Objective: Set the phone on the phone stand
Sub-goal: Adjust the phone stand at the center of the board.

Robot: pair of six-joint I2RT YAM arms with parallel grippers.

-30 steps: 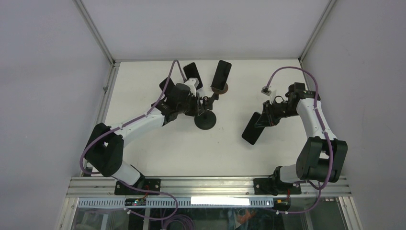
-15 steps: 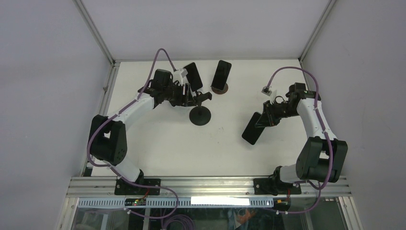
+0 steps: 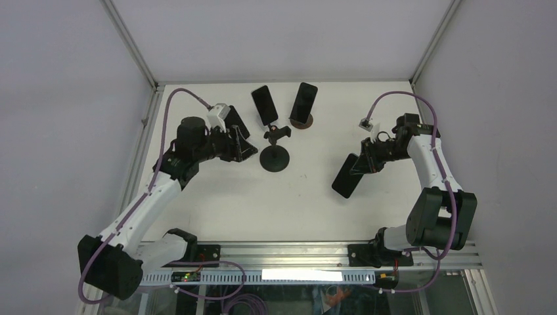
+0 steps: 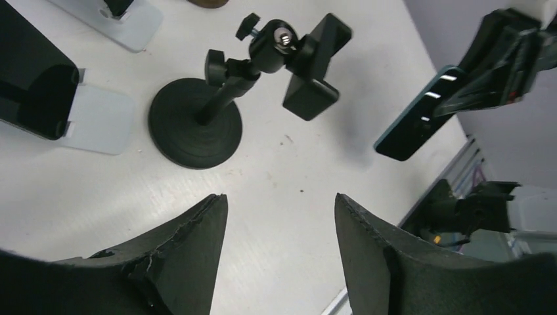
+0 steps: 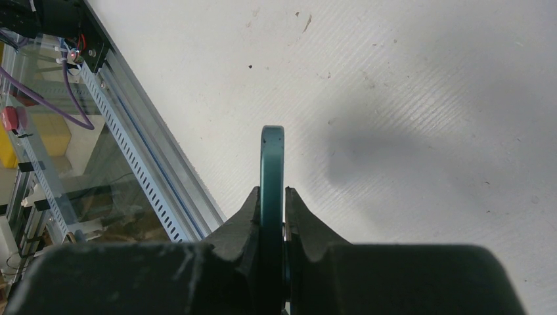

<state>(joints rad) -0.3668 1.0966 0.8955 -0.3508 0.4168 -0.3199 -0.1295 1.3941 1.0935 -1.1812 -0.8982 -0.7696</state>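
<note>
Between the right gripper (image 5: pixel 271 197) fingers (image 5: pixel 242 220): the phone (image 5: pixel 272 161), teal-edged and seen edge-on. It is clamped at one end, held off the table (image 5: pixel 420 79), and tilted in the top view.

Ahead of the left gripper (image 4: pixel 279 203): the phone stand (image 4: pixel 197 128), black, round base flat on the table, stem leaning. The clamp head (image 4: pixel 312 62) at its top holds nothing. Left fingers (image 4: pixel 187 252) are apart with nothing between them. They are short of the stand's base and not touching it.

The held phone is beyond the stand from the left fingers, apart from the clamp head.

Left of the left fingers: dark phone (image 4: pixel 29 82) propped in a white stand (image 4: pixel 98 121).

Farther out: second white stand (image 4: pixel 128 20), carrying a second dark phone (image 3: pixel 265 105). Beside it, a third dark phone (image 3: pixel 303 102) stands on a brown round base (image 3: pixel 303 121).
</note>
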